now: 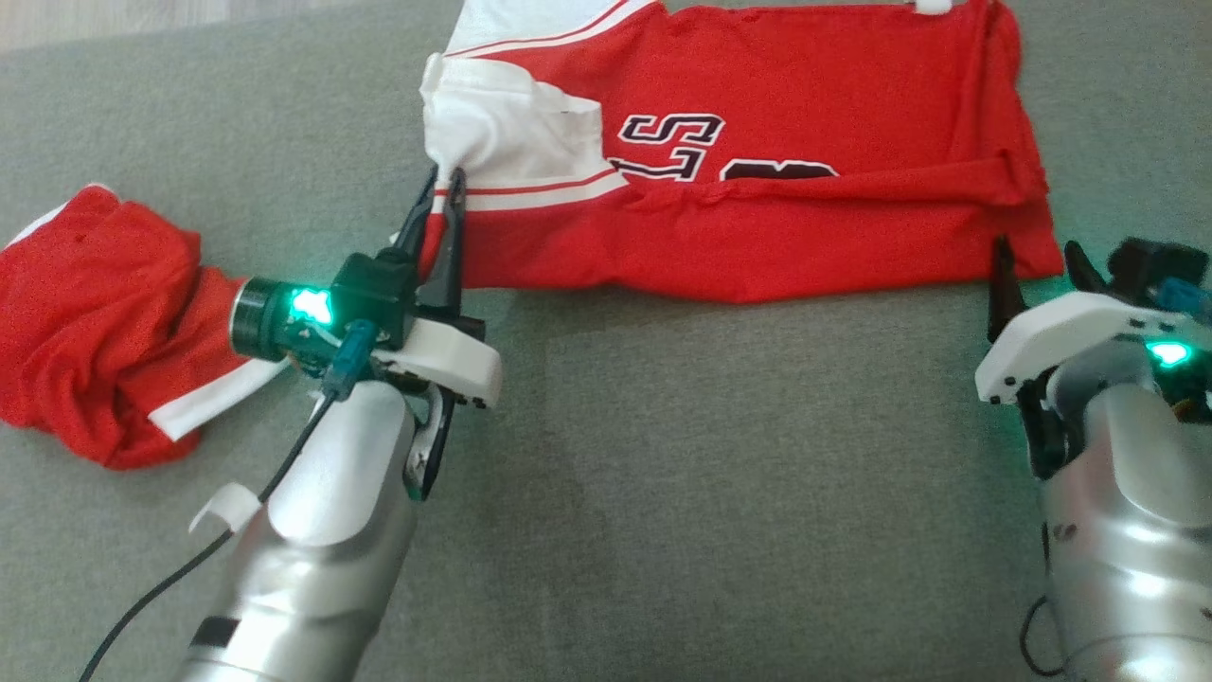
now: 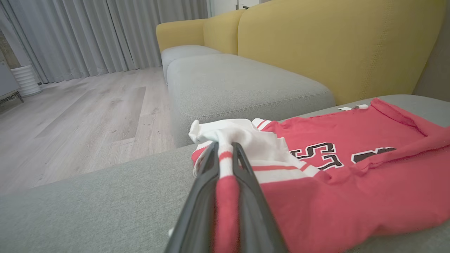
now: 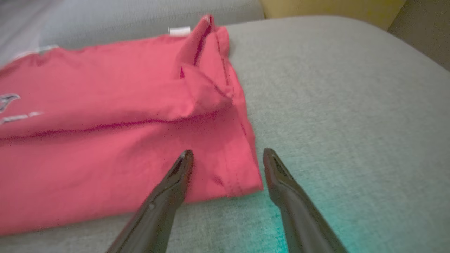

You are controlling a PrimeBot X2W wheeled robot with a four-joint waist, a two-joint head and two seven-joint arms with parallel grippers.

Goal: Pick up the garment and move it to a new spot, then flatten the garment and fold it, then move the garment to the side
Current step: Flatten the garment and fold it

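At nine o'clock a crumpled red cloth (image 1: 95, 322) lies on the grey cushion (image 1: 710, 474), partly behind the left arm (image 1: 322, 511). At eleven the left gripper (image 1: 448, 180) pinches the white sleeve edge of the jersey (image 1: 805, 142), which is spread from twelve to two. At three the right gripper (image 1: 1037, 251) gapes wide beside its hem corner. The left wrist view adds a yellow sofa back (image 2: 316, 45), wood floor (image 2: 88, 116) and curtains (image 2: 88, 35).

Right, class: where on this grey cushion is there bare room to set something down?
Bare cushion lies between left gripper and right gripper, below the spread jersey. Crowded at left: a crumpled red garment beside that gripper.
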